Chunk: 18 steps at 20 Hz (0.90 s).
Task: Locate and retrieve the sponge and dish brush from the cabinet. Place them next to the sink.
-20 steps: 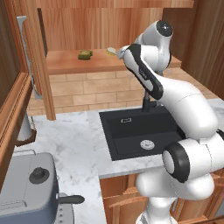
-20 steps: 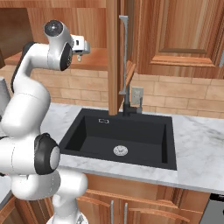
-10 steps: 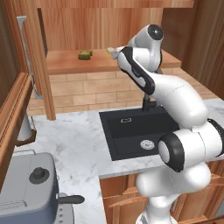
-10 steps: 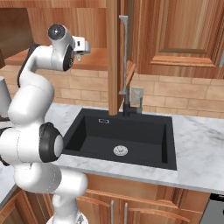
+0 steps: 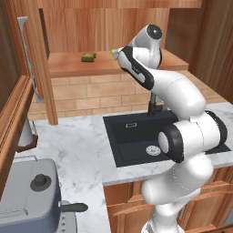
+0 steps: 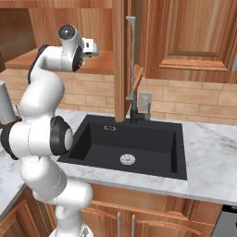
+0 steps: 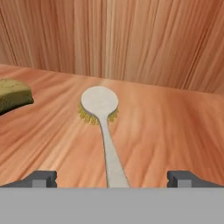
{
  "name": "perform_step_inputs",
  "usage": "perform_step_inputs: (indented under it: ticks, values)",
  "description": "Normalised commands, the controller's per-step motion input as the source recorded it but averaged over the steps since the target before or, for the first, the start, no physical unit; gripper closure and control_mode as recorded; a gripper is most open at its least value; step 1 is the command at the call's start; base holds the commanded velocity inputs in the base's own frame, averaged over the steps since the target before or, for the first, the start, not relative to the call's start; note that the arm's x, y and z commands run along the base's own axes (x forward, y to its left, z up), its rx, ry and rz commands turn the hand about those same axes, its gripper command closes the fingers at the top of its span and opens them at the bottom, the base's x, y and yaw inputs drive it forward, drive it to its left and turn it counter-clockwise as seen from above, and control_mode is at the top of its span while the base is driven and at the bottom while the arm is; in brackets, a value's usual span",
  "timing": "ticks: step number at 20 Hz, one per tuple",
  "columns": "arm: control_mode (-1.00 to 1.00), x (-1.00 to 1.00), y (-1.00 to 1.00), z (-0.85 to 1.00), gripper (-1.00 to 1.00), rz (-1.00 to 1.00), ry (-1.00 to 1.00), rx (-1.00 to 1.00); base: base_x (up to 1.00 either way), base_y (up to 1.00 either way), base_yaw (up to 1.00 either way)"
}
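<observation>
Lying at the left on the cabinet (image 5: 68,66) shelf is the sponge (image 7: 13,94); beside it, apart, the dish brush (image 7: 101,114) points its handle between the spread, empty fingertips (image 7: 43,178) of the gripper (image 7: 113,179); the sink (image 5: 136,136) sits probably well below.

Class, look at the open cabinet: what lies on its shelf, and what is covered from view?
On the cabinet shelf lie the sponge and the dish brush, apart from each other. In the left base view the arm covers most of the brush. Bristles show only at its head's rim.
</observation>
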Motion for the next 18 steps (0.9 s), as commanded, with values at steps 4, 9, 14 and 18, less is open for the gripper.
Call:
perform_step_inputs:
  ticks: [4,9,14,18]
  values:
    - [-1.0,0.43,0.0,0.0,-1.0,0.0,0.08,0.0,0.0,0.0,0.0]
    - [-1.0,0.34,0.09,-0.08,-1.0,0.0,0.0,0.0,0.0,0.0,0.0]
    - [-1.0,0.16,0.22,-0.14,-1.0,0.0,-0.03,0.0,0.0,0.0,0.0]
    - [-1.0,0.03,0.14,-0.2,-1.0,-0.01,-0.01,0.0,0.0,0.0,0.0]
